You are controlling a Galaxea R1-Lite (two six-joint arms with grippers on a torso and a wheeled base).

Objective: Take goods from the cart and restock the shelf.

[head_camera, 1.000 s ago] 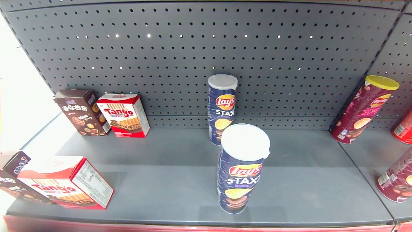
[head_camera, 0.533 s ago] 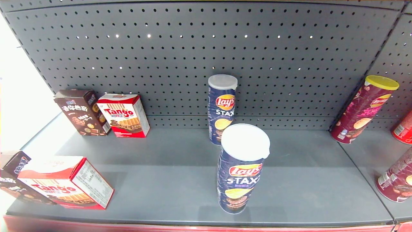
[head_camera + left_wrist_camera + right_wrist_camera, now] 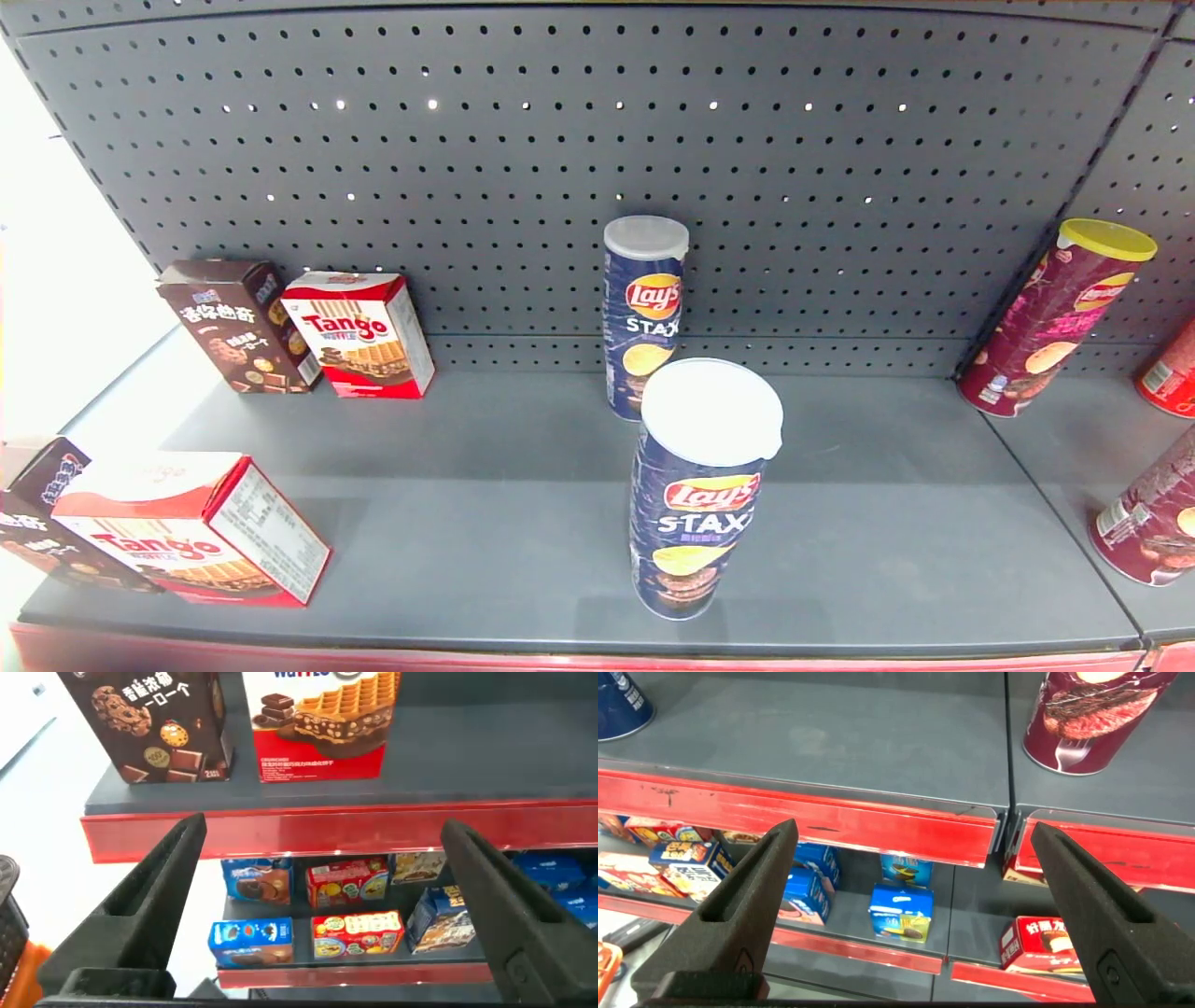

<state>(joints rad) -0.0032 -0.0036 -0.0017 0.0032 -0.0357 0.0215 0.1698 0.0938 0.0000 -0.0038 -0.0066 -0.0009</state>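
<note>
Left tool (image 3: 322, 831) and right tool (image 3: 915, 833) are held facing the grey metal shelf (image 3: 485, 485), fingers wide apart; a dark blue, white-lidded crisp tube (image 3: 695, 523) is stood upright near its front edge.

**Grippers: two, both spread**

Left gripper (image 3: 322, 826): two dark, wedge-shaped fingers (image 3: 140, 905). They are set wide apart, level with each other, tips pointing forward, and their inner faces are flat and angled toward the tips.

Right gripper (image 3: 913, 829): same build, with dark fingers (image 3: 738, 910). They are likewise spread wide and level, tips pointing forward.
</note>
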